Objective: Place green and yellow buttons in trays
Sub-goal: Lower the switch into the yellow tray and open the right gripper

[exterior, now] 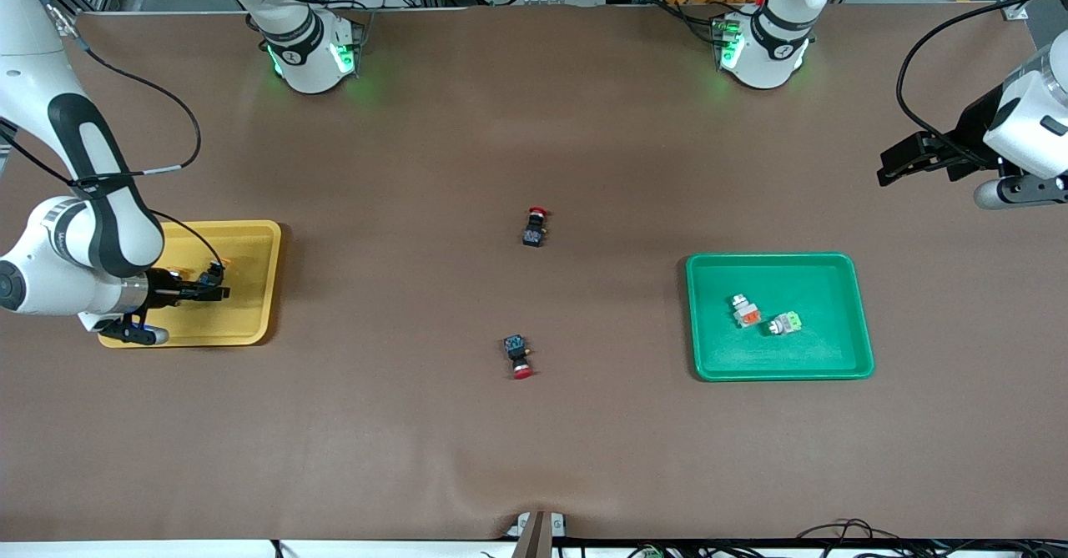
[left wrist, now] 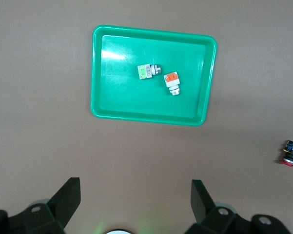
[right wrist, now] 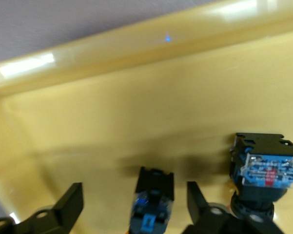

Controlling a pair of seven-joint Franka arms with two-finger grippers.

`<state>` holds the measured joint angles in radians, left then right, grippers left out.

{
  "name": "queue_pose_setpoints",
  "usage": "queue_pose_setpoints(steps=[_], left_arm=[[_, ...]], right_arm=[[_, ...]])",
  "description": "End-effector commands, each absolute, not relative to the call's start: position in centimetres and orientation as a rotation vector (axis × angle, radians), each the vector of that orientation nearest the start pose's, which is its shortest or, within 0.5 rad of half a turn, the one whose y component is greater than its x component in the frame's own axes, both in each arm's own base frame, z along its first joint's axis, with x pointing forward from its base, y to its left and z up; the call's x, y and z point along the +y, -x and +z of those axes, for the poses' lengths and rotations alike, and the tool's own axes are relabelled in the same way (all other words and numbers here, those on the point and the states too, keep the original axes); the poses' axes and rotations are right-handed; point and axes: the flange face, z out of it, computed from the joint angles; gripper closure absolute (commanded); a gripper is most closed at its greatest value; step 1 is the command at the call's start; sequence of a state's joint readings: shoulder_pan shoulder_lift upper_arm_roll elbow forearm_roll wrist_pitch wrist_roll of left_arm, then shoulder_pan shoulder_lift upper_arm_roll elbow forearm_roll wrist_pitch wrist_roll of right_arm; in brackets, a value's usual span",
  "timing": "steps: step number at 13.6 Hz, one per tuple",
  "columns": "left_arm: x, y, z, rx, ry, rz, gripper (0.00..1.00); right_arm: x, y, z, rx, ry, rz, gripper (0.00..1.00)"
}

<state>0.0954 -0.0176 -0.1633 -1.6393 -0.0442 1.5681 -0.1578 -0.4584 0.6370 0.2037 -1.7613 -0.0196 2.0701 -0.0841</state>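
My right gripper (exterior: 219, 284) hangs low over the yellow tray (exterior: 250, 291), open. In the right wrist view its jaws (right wrist: 135, 191) stand apart on either side of a black-blue button (right wrist: 153, 204), with a gap on each side. A second black-blue button (right wrist: 265, 170) lies beside it on the yellow tray (right wrist: 136, 97). The green tray (exterior: 801, 279) holds two pale grey buttons, one orange-capped (exterior: 745, 311) and one green-capped (exterior: 785, 323). My left gripper (exterior: 886, 166) waits open and empty in the air over the table at the left arm's end.
Two red-capped black switches lie mid-table, one (exterior: 536, 226) nearer the robot bases and one (exterior: 518, 355) nearer the front camera. The left wrist view shows the green tray (left wrist: 117, 107) and one red-capped switch (left wrist: 290, 153).
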Motion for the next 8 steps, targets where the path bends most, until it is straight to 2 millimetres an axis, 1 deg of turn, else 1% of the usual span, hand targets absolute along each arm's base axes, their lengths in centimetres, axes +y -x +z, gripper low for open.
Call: queue_pose_setpoints(steps=[1, 2, 4, 6, 7, 8], left_arm=[[-4.2, -53.9, 60.4, -0.125, 3.149, 0.069, 0.0], [-4.2, -53.9, 60.4, -0.125, 3.149, 0.069, 0.0], [-4.2, -53.9, 60.4, -0.125, 3.15, 0.061, 0.0], [-4.2, -54.0, 60.4, -0.125, 3.15, 0.057, 0.0], [-4.2, -54.0, 60.4, -0.125, 3.15, 0.057, 0.0], [-4.2, -54.0, 60.4, -0.125, 3.15, 0.057, 0.0]], right_arm=[[-15.2, -63.2, 22.7, 0.225, 2.955, 0.392, 0.0], [-14.4, -64.1, 23.7, 0.201, 2.967, 0.361, 0.0], [-13.1, -66.2, 26.7, 0.156, 2.993, 0.268, 0.0], [-13.2, -67.6, 29.1, 0.146, 3.001, 0.23, 0.0], [-12.8, -68.4, 30.4, 0.135, 3.009, 0.2, 0.0], [-12.9, -68.7, 31.5, 0.13, 3.016, 0.183, 0.0]])
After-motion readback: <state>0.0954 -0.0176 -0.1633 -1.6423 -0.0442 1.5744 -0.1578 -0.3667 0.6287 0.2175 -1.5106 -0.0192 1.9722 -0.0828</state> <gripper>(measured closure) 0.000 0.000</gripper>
